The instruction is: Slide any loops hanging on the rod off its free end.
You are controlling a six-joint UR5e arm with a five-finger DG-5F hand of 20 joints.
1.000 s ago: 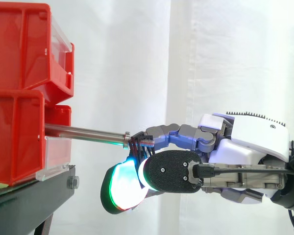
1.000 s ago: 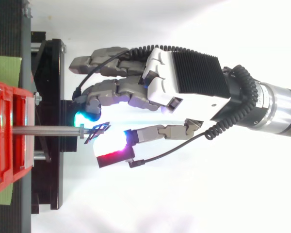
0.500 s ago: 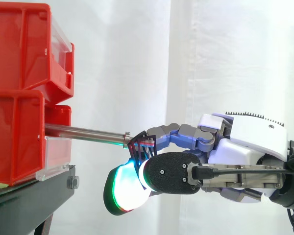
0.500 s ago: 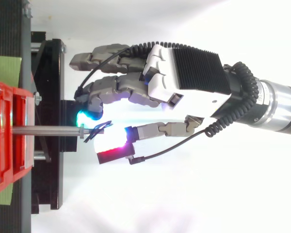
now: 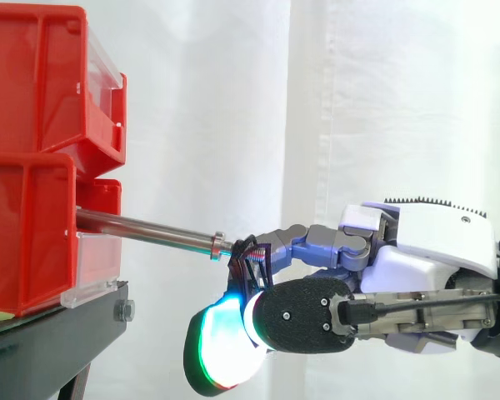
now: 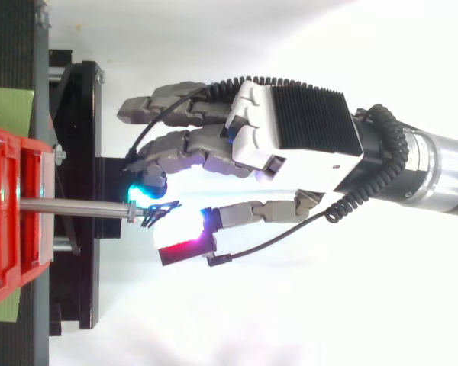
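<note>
Red bins (image 5: 29, 233) atop black stand (image 5: 35, 348)

The side view sits close, level with the rod (image 5: 142, 227), looking across it: red bins (image 5: 25, 242) at 9 o'clock, hand (image 5: 433, 250) at 3 o'clock. The top view looks straight down, equally near; both share these three.

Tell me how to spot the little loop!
Find the red bins; a steel rod sticks out of them. At its free tip sits the loop, held by the hand. It is the only thin, black, wiry thing on the rod's tip.
</note>
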